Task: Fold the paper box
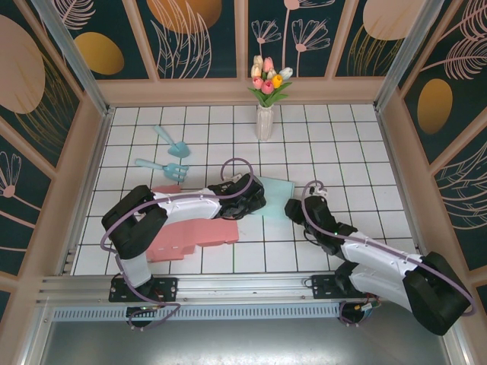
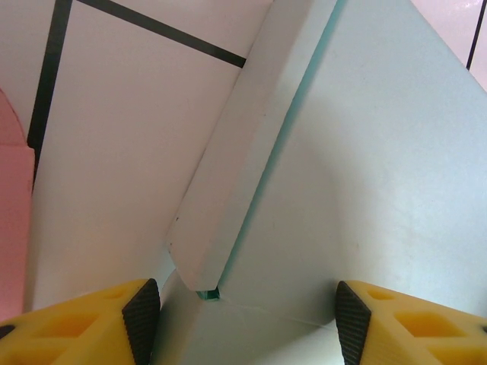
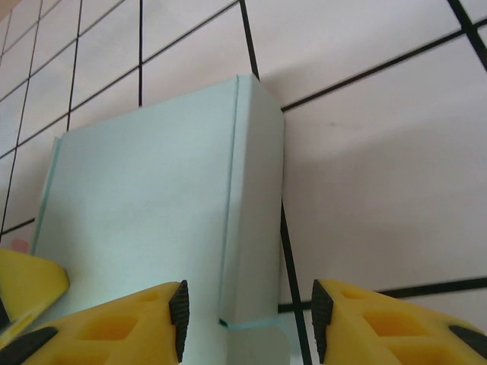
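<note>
The pale-teal paper box [image 1: 278, 188] is found at the centre of the top view, partly folded. One side flap [image 3: 255, 198] is seen raised, another [image 2: 228, 175] only half lifted. The left gripper [image 2: 243, 312] and right gripper [image 3: 247, 312] are each seen spread astride a flap, with nothing clamped. The remaining walls and the closing are judged outstanding.

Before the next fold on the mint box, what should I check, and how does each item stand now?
1. Left gripper, jaws open over the box: ok.
2. Right gripper, jaws straddling the side flap without pinching it: ok.
3. Side flap raised from the panel: ok.
4. Pink sheet apart from the box: ok.
5. Box's other flaps folded: cannot tell.
</note>
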`<state>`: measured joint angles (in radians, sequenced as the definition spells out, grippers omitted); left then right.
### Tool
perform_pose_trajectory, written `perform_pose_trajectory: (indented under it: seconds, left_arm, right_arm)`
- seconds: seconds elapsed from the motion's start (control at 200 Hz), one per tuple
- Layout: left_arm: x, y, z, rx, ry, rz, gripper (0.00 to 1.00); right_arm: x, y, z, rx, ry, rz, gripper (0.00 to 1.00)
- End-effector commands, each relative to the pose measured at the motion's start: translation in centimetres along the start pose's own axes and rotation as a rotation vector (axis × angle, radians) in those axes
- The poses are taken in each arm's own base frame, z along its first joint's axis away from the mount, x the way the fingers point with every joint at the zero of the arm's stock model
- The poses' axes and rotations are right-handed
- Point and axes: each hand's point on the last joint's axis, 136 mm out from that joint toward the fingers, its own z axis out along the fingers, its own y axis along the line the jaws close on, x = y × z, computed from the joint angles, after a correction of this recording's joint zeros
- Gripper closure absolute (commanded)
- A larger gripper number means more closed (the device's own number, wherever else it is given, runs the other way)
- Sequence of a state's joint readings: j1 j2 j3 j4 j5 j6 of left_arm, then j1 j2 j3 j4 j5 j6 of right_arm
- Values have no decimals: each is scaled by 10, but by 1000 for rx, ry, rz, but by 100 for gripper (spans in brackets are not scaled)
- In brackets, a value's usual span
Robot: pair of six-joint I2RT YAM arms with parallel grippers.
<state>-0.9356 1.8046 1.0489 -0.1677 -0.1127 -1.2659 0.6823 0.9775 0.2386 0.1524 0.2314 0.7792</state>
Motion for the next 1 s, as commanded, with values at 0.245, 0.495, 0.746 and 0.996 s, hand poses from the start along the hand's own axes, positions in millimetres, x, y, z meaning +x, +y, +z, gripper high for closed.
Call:
perform_pose_trajectory:
  seconds: [0.245,0.495,0.746,0.996]
  left_arm:
    - [8,44,9,-149,12,10,37]
    - [8,46,9,-154,12,7,37]
    - [8,45,9,-152,12,9,37]
    - [9,46,10,-153,12,9,38]
  right_arm:
    - [28,-6,-3,-5,81,25,55]
    - [31,2,-4,-42,96,25,57]
    - [35,15,-3,-100,130,28,60]
    - [36,19,-2,-119,134,27,66]
